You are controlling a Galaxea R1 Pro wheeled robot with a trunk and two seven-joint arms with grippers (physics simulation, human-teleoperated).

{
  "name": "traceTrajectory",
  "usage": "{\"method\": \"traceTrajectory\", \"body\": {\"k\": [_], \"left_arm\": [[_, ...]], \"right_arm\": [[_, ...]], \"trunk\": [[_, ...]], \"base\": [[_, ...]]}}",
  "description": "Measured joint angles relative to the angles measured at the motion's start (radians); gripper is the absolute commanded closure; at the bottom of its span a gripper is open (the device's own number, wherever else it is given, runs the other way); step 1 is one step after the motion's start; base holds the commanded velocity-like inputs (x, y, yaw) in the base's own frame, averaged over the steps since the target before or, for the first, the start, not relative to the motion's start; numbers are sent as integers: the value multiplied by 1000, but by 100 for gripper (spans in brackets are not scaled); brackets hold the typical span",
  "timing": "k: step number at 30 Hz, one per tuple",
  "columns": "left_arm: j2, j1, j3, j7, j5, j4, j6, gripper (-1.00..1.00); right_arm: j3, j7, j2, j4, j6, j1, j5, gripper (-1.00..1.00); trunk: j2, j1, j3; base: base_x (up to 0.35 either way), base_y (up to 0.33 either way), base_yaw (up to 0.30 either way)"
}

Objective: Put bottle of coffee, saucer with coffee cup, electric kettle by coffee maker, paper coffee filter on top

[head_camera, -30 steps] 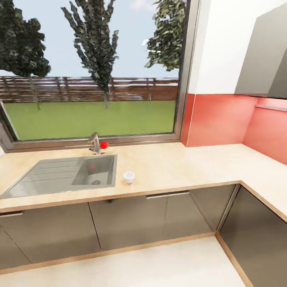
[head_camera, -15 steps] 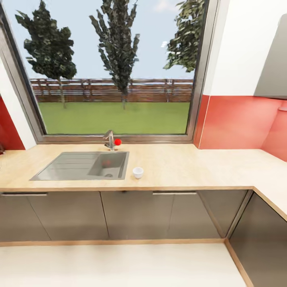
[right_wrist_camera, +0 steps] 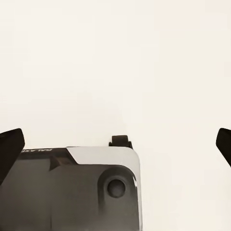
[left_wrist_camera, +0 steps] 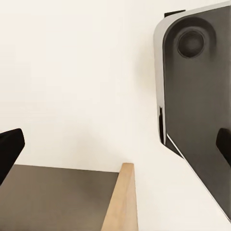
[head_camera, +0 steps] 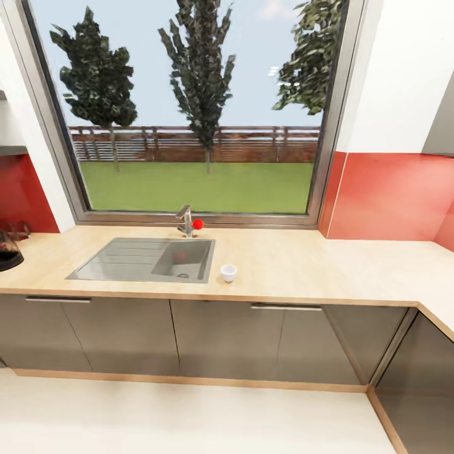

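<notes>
The kitchen countertop [head_camera: 353, 271] runs across the head view as a light wood-grain top over grey cabinet fronts. The coffee cup [head_camera: 228, 272], small and white, stands upright on it just right of the sink, with nothing under it. At the far left edge a dark rounded thing with a black base [head_camera: 7, 253] is cut off by the frame; I cannot tell what it is. My left gripper [left_wrist_camera: 115, 147] is open over pale floor with nothing between its fingers. My right gripper [right_wrist_camera: 115, 144] is open too, over pale floor.
A steel sink [head_camera: 148, 260] with a faucet [head_camera: 186, 222] and a red knob sits under the big window. The counter turns a corner at the right [head_camera: 438, 309]. A wooden plinth strip [left_wrist_camera: 122, 202] and the robot's dark base panel [left_wrist_camera: 197, 96] show below the left gripper.
The whole head view has shifted: sink and cup now sit further right in the picture and the left end of the counter has come into view. The cup has not moved on the counter.
</notes>
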State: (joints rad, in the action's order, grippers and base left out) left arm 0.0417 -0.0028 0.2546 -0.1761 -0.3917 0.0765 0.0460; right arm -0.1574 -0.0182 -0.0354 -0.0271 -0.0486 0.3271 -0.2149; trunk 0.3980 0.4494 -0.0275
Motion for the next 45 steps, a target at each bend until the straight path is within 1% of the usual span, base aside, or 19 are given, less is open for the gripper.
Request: {"method": "traceTrajectory", "body": {"k": [22,25,27,30,31,32,34,36,37,39,42,44,45], "left_arm": [[6,0,-8,0,-4,0,0,-100],[7,0,-9,0,-6,0,0,-100],[9,1,-10,0,-6,0,0,-100],[20,1,-6,0,-4,0,0,-100],[24,1,-4,0,-3,0,0,-100],[26,1,-4,0,-2,0,0,-100],[29,1,-2,0,-1,0,0,-100],[32,1,0,0,1,-1,0,-100],[32,2,0,0,1,-1,1,-100],[33,3,0,0,2,-3,1,-100],[34,5,0,1,3,-3,1,-100],[38,7,1,1,3,-4,1,-100],[39,7,1,1,3,-4,1,-100]], "right_arm": [[-1,-2,2,-4,0,0,-3,-100],[-2,-4,4,-26,0,0,-3,-100],[-3,-5,5,-95,-1,1,-3,-100],[-6,-5,6,-217,-4,1,-3,-100],[-6,-6,10,-264,-5,1,-3,-100],[-6,-6,14,-288,-5,0,-3,-100],[-10,-5,32,-353,-6,0,-3,-100],[-10,-4,58,-443,-13,0,0,-100],[-10,-4,65,-470,-16,0,0,-100],[-12,-2,85,-573,-26,0,1,-100],[-12,-1,102,-680,-30,0,1,-100],[-13,0,123,-762,-32,0,2,-100],[-13,0,130,-778,-32,0,2,-100]], "trunk": [[0,0,0],[0,0,0],[0,0,0],[0,0,0],[0,0,0],[0,0,0],[0,0,0],[0,0,0],[0,0,0],[0,0,0],[0,0,0],[0,0,0],[0,0,0]], "base": [[0,0,0],[0,0,0],[0,0,0],[0,0,0],[0,0,0],[0,0,0],[0,0,0],[0,0,0],[0,0,0],[0,0,0],[0,0,0],[0,0,0],[0,0,0]]}}
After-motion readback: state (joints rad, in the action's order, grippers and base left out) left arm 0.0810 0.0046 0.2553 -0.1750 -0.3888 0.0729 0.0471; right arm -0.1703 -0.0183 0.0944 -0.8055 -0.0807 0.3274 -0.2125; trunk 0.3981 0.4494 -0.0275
